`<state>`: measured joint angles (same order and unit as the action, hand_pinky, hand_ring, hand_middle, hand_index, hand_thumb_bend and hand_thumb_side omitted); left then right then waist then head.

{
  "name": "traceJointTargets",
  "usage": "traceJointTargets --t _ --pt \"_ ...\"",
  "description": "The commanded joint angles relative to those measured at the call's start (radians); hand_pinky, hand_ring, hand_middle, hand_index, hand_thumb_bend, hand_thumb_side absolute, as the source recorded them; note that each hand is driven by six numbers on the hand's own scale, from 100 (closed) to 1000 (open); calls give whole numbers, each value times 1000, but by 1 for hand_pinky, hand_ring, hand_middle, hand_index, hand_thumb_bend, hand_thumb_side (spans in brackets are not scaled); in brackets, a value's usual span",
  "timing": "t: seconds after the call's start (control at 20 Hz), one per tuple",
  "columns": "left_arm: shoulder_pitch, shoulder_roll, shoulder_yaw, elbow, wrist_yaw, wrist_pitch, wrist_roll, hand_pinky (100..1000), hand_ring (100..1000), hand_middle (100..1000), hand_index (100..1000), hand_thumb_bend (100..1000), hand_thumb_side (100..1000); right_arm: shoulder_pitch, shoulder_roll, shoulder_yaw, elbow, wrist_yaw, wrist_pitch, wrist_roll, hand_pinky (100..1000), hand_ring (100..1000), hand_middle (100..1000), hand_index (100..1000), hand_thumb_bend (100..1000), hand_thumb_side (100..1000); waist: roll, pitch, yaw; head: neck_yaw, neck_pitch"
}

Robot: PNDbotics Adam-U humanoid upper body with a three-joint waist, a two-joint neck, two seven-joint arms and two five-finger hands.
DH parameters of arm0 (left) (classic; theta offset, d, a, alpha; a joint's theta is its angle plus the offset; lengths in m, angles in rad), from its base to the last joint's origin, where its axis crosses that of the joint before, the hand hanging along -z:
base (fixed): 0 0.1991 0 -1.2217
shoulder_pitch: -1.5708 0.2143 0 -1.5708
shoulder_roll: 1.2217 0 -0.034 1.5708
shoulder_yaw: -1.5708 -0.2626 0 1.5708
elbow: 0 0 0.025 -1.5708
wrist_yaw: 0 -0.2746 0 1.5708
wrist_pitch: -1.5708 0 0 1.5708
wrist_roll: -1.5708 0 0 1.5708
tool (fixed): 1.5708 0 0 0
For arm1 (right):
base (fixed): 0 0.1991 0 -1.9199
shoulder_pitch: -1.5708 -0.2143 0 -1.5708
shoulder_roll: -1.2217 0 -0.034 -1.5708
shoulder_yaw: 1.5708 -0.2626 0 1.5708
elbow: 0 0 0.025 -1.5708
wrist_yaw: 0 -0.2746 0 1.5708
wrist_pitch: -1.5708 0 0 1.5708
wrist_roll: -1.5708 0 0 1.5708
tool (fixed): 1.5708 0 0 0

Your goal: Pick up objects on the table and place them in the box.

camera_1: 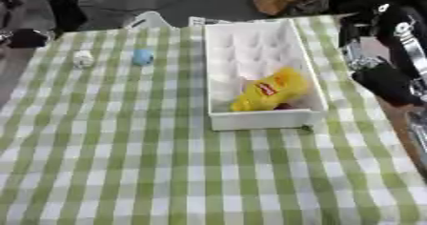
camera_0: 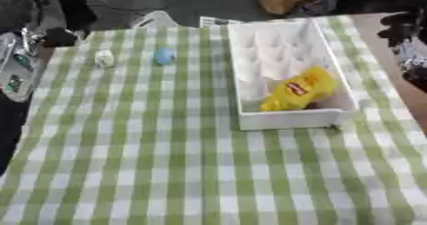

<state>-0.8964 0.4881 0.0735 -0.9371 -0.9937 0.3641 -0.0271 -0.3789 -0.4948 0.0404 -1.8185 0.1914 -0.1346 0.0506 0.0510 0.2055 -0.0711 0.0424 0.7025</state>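
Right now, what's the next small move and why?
Probably reach the left hand toward the small white object. It and the small blue object beside it still lie on the checked cloth, left of the white box, which already holds a yellow bottle. The right arm sits off the table's right side, farther from both. Both hands' fingers can be made out.
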Motion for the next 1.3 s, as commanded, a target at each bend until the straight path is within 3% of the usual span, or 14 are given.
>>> traceJointTargets --t 0.05,0.3,0.55,0.9,1.3 --pt "-40 42 22 34 -57 5 12 768 829 834 898 751 415 -11 -25 -2 -10 -7 -1 4 738 791 782 948 164 539 11 -34 -2 1 -9" --pt "-58 28 16 94 -141 45 49 773 834 841 900 761 400 -13 -26 -1 -11 -6 -1 4 738 791 782 948 164 539 8 -28 -7 1 -13" --pt "-85 8 19 153 -195 27 -3 776 833 849 903 714 393 -16 -26 2 -12 -6 -2 7 737 791 782 948 163 540 9 -21 -16 3 -17" --pt "-123 5 42 238 -139 -5 -106 783 848 868 912 648 386 -22 -28 6 -14 -6 -4 12 737 791 782 949 161 540 15 -12 -37 8 -28" --pt "-142 30 58 279 -43 -10 -95 789 855 871 908 578 372 -25 -30 9 -16 -3 -6 16 737 790 781 950 158 542 23 11 -62 14 -44"
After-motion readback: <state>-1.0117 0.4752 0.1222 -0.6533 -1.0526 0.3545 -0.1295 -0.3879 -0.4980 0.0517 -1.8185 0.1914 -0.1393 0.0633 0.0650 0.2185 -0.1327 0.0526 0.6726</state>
